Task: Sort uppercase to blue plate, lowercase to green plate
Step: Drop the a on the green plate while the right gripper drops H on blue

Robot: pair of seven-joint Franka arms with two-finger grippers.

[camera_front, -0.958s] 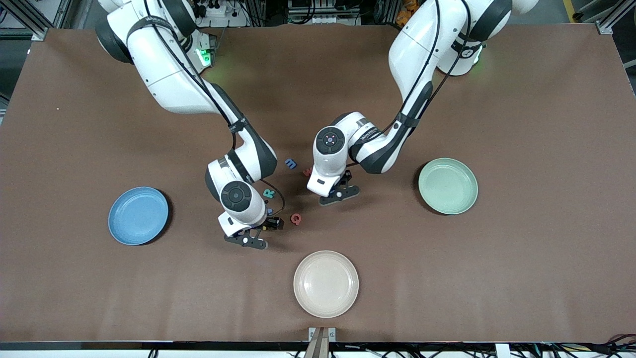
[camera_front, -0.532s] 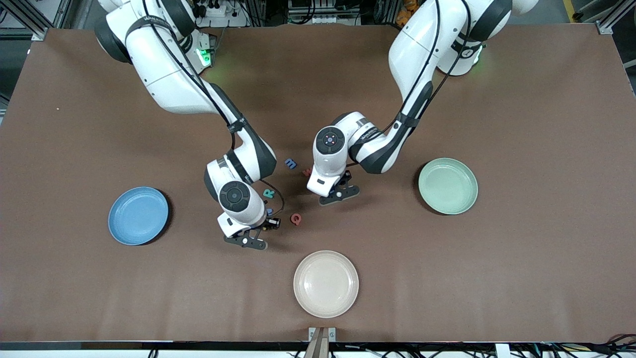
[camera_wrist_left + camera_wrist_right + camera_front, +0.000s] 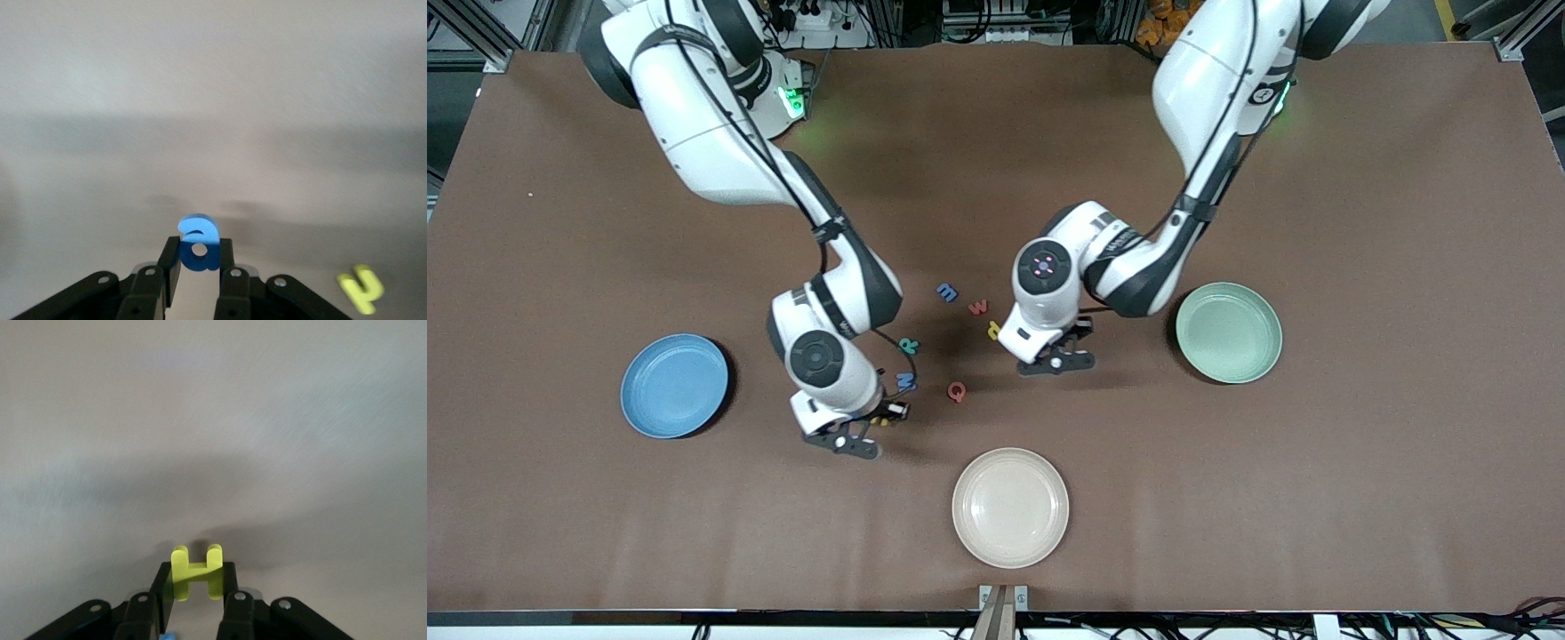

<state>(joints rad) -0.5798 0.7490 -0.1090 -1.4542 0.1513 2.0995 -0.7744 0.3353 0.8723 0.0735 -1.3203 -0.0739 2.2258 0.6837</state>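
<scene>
Already both jaws are loaded, yet no plate holds a letter.
The left gripper [image 3: 199, 267] has its jaws clenched on the blue a [image 3: 199, 243]; the right gripper [image 3: 195, 593] has its jaws clenched on the yellow H [image 3: 196, 570]. Each hangs over mid-bench among the loose letters: blue m [image 3: 947, 292], red w [image 3: 979, 308], yellow y [image 3: 993, 331], green R [image 3: 908, 346], blue M [image 3: 906, 380], red Q [image 3: 957, 391]. The blue plate [image 3: 674, 386], green plate [image 3: 1228, 332] and cream plate [image 3: 1010, 507] lie empty, so all eight are left, I judge. Bare bench runs from each gripper to its plate, and every bench edge is well apart.
</scene>
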